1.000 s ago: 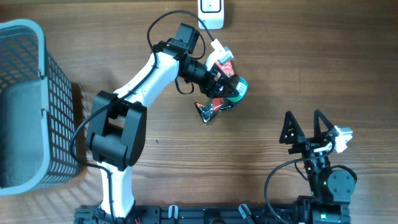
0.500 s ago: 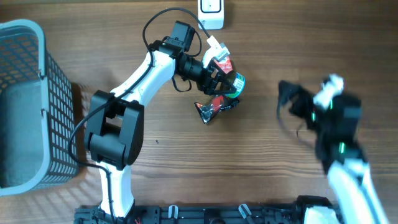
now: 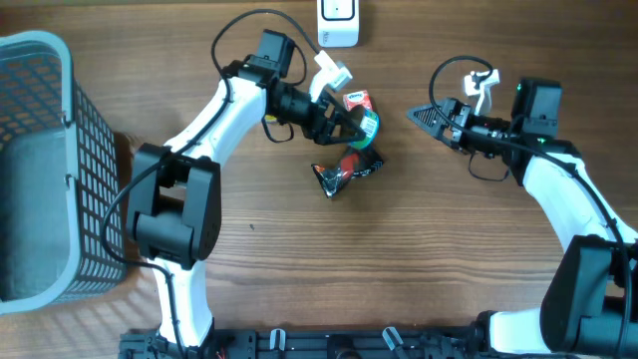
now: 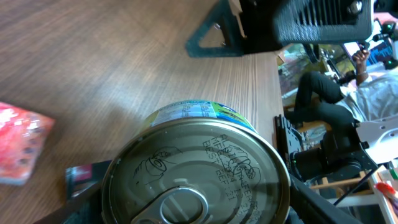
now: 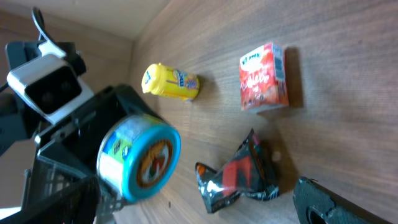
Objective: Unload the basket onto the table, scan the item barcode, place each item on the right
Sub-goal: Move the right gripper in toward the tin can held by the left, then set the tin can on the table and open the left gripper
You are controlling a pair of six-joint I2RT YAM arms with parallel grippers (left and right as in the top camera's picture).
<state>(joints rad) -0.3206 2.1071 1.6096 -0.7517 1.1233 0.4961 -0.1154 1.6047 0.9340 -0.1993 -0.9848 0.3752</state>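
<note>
A tin can (image 3: pixel 370 126) with a teal label and a pull-tab lid (image 4: pixel 199 177) is held on its side above the table, my left gripper (image 3: pixel 351 128) shut on it. The can's blue-rimmed end (image 5: pixel 142 157) faces the right wrist camera. My right gripper (image 3: pixel 427 119) is open and empty, just right of the can, its tips pointing at it. A white scanner (image 3: pixel 339 21) stands at the table's back edge, behind the can. No barcode shows in any view.
A small red carton (image 3: pixel 357 100) lies just behind the can and a black-and-red snack pouch (image 3: pixel 345 172) just in front. A yellow packet (image 5: pixel 171 83) lies near the carton. A grey mesh basket (image 3: pixel 40 60) fills the far left.
My right arm has swung up from the table's front edge to the back right, its open gripper now aimed at the can. The left gripper has carried the can slightly back and left.
</note>
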